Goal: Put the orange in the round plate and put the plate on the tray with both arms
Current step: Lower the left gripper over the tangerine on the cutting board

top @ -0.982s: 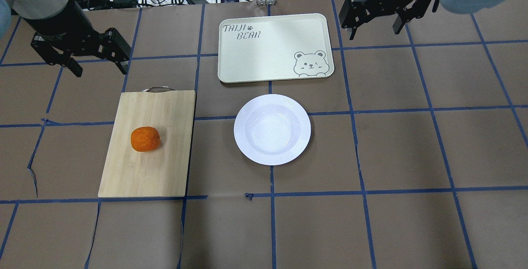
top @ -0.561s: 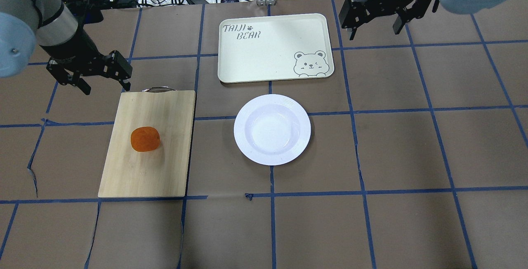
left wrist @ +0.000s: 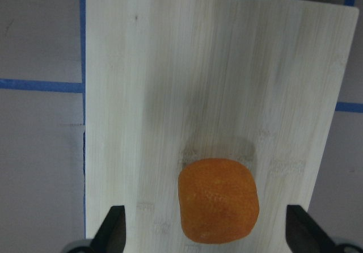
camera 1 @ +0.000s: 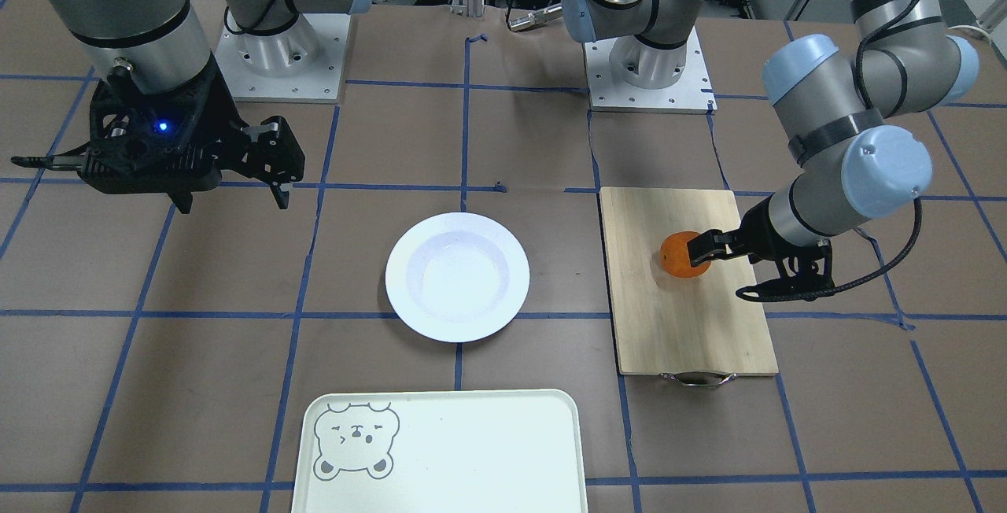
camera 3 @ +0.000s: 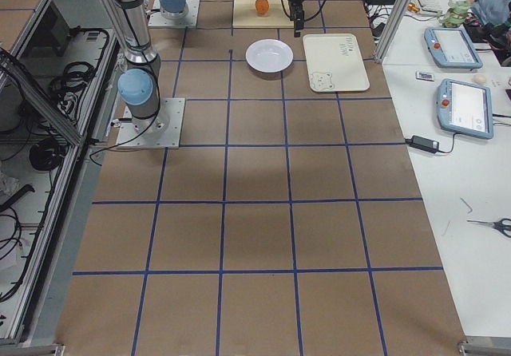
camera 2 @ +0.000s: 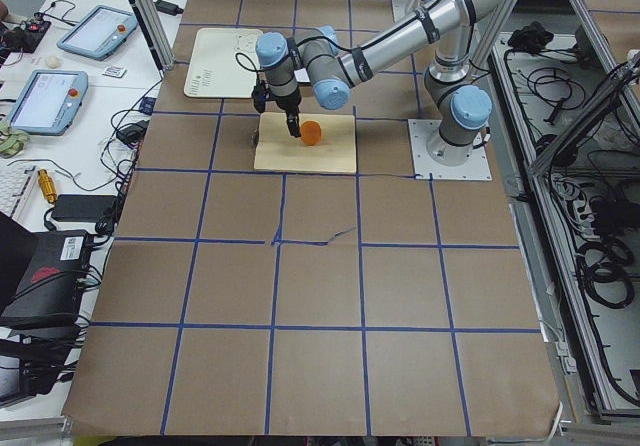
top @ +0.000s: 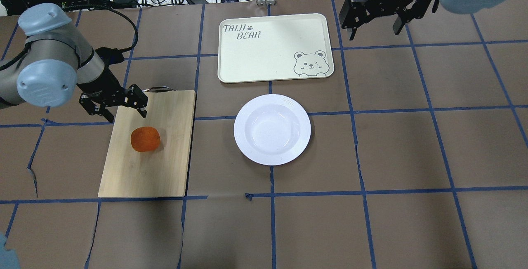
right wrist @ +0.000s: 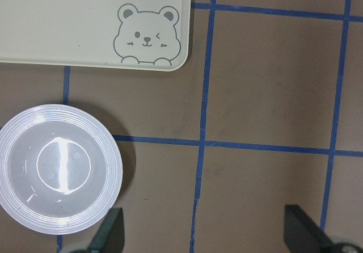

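Orange (camera 1: 678,255) (one edge hidden by a fingertip (camera 1: 704,247)) lies beside spread left claw (camera 1: 716,273).

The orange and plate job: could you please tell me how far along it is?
Nothing is finished yet: the orange lies on the cutting board, and the round plate sits empty beside the tray. In hand: the left gripper is open close to the orange, not gripping it; the right gripper hangs open. Remaining: grasp, plate the orange, then move the plate onto the tray.

The orange (top: 145,139) lies on the cutting board (top: 165,161), the open left gripper (top: 127,116) near it. The round plate (top: 272,129) lies near the tray (top: 272,50).
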You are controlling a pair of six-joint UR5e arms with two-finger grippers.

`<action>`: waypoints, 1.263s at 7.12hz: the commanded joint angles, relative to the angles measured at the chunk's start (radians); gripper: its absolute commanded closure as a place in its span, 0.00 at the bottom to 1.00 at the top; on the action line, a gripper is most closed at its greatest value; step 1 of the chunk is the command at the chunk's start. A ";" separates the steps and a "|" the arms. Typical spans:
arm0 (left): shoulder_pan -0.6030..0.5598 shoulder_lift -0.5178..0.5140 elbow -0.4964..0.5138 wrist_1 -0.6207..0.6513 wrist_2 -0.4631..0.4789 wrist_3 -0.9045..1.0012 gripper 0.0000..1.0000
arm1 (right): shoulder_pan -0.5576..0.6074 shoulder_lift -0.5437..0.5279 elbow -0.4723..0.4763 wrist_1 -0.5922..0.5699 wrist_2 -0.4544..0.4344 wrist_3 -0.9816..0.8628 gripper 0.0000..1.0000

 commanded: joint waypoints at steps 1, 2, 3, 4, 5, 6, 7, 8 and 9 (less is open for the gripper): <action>0.000 -0.067 -0.013 0.026 -0.002 -0.006 0.00 | -0.005 0.000 0.001 -0.002 0.000 -0.004 0.00; -0.003 -0.086 -0.011 0.028 -0.004 -0.007 0.00 | -0.021 0.000 0.006 0.002 0.006 -0.005 0.00; -0.007 -0.093 -0.011 0.031 -0.023 -0.007 0.00 | -0.025 -0.002 0.012 -0.001 0.006 -0.002 0.00; -0.007 -0.097 -0.011 0.029 -0.060 -0.007 0.00 | -0.025 -0.005 0.019 -0.002 0.008 -0.001 0.00; -0.010 -0.098 -0.013 0.026 -0.062 -0.004 0.00 | -0.022 -0.006 0.021 -0.002 0.009 0.005 0.00; -0.009 -0.097 -0.020 0.023 -0.054 0.005 0.00 | -0.021 -0.006 0.021 -0.002 0.009 0.005 0.00; -0.009 -0.095 -0.039 0.023 -0.048 0.010 0.00 | -0.023 -0.008 0.024 -0.002 0.009 0.004 0.00; -0.009 -0.092 -0.049 0.023 -0.047 0.010 0.00 | -0.022 -0.008 0.024 -0.002 0.011 0.005 0.00; -0.009 -0.092 -0.051 0.023 -0.045 -0.006 0.00 | -0.023 -0.008 0.024 -0.002 0.012 0.004 0.00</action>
